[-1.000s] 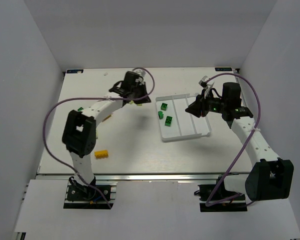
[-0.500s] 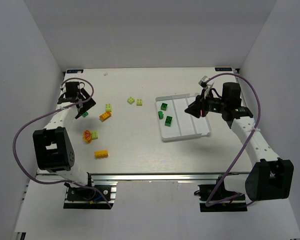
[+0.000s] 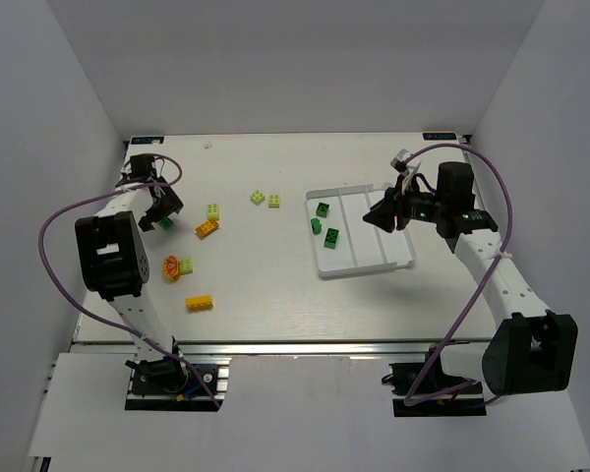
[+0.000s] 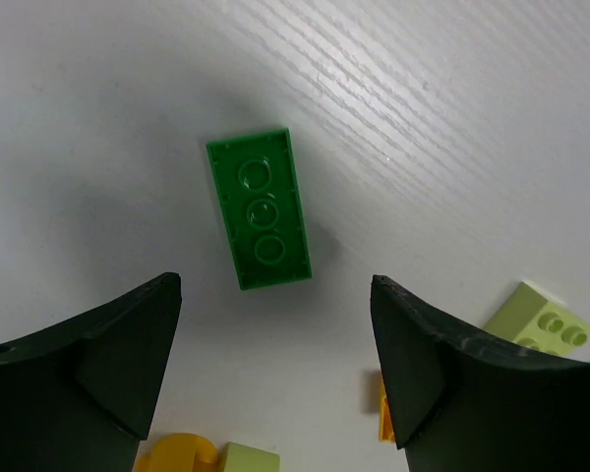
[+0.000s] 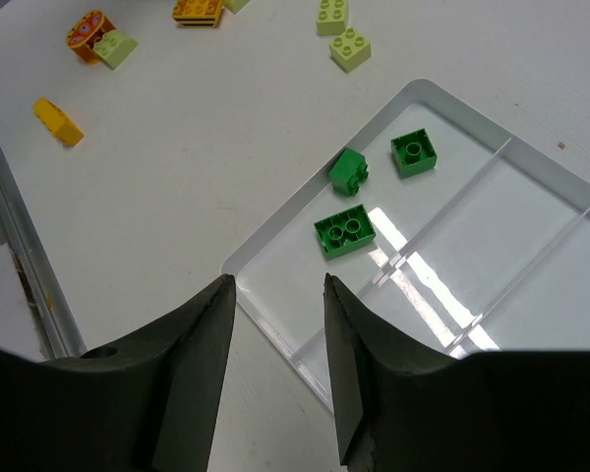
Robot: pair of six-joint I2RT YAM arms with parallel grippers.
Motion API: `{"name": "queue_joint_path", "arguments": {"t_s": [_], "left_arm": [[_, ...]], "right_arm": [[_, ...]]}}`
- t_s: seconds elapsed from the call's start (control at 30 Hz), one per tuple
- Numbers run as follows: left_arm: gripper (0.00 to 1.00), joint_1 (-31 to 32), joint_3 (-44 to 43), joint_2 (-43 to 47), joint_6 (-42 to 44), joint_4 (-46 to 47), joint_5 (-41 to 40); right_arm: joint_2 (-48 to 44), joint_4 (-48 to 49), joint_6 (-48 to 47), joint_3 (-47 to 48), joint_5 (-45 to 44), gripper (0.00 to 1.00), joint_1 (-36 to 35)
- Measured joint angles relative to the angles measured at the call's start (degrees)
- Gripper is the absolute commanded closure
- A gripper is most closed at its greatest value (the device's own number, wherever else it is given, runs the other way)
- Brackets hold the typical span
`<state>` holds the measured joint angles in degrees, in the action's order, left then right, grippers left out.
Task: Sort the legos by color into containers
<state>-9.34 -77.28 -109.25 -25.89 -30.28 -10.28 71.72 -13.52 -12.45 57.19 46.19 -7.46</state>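
A pick is in hand: the jaws of the left gripper [image 4: 274,313] are spread wide over a dark green rectangular plastic brick [image 4: 259,207] lying untouched on the white tabletop [image 4: 452,108]. Descent and closure across it are called for next. The jaws of the right gripper [image 5: 277,287] are parted, empty, above the white compartmented plastic tray [image 5: 264,307].

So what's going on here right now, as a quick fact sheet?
Tray: white, three compartments
In tray: three dark green bricks, leftmost compartment, one at its outer edge
Loose: yellow brick, orange brick, several pale green bricks
Left gripper: open, above a loose green brick
Right gripper: open, empty, above the tray
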Motion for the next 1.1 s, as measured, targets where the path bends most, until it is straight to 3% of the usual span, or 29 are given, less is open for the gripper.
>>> {"name": "queue_joint_path", "arguments": {"t_s": [0.23, 0.47, 0.67, 0.93, 1.1], "left_arm": [[0.17, -1.4, -2.4, -3.3, 1.5, -0.1, -0.3], [0.32, -2.1, -2.6, -5.7, 2.1, 0.3, 0.3], [0.52, -2.2, -3.2, -6.1, 2.1, 0.8, 1.9], [0.88, -2.3, -3.4, -6.0, 2.5, 1.6, 5.6], [0.91, 0.4, -0.3, -0.5, 1.7, 4.7, 16.2]], "right_arm": [[0.0, 0.0, 0.0, 0.0, -0.5, 0.53, 0.0], [0.0, 0.0, 0.0, 0.0, -1.2, 0.53, 0.0], [0.0, 0.0, 0.0, 0.0, -1.5, 0.53, 0.0], [0.0, 0.0, -0.1, 0.0, -1.5, 0.53, 0.0], [0.0, 0.0, -0.1, 0.0, -1.5, 0.54, 0.0]]}}
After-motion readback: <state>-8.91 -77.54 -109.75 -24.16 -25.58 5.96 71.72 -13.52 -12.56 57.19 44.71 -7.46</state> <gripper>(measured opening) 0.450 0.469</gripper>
